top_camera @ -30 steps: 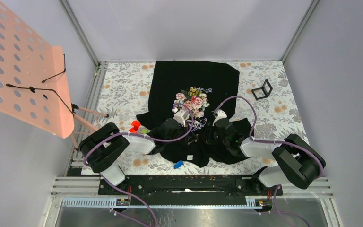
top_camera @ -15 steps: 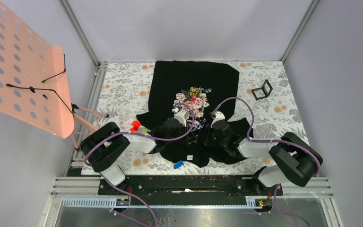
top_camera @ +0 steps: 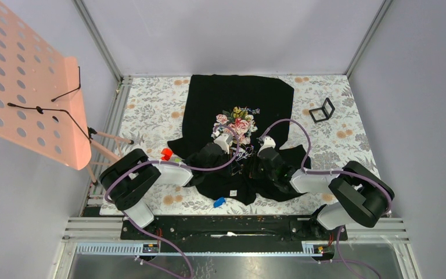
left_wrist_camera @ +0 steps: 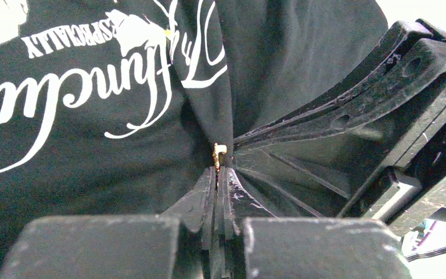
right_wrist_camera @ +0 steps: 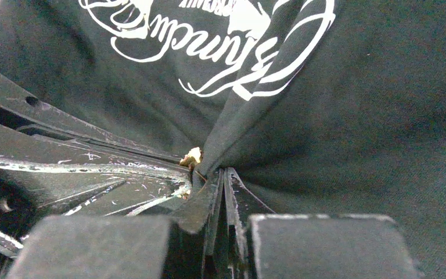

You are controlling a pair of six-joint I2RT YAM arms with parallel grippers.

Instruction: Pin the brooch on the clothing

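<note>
The black T-shirt (top_camera: pixel 238 93) with pink roses and white script lies flat on the floral mat. Both grippers meet over its lower front. My left gripper (top_camera: pixel 238 164) is shut, and the tiny golden brooch (left_wrist_camera: pixel 218 153) sticks out of its tips (left_wrist_camera: pixel 219 170) against a raised fold of the shirt (left_wrist_camera: pixel 209 87). My right gripper (top_camera: pixel 254 165) is shut on that same fold (right_wrist_camera: pixel 250 104), pinching it up at its tips (right_wrist_camera: pixel 219 173). In the right wrist view the brooch (right_wrist_camera: pixel 191 157) sits just left of the fold, touching it. Most of the brooch is hidden between the jaws.
Red (top_camera: pixel 166 153) and green (top_camera: pixel 177 160) blocks lie left of the shirt by the left arm. A small blue piece (top_camera: pixel 219 202) lies near the shirt's near hem. A black wire stand (top_camera: pixel 322 110) sits at the right. A pink perforated board (top_camera: pixel 29 81) overhangs the left side.
The right arm has shifted only barely left, still close beside the left gripper. The left gripper has barely moved and keeps hold of the brooch.
</note>
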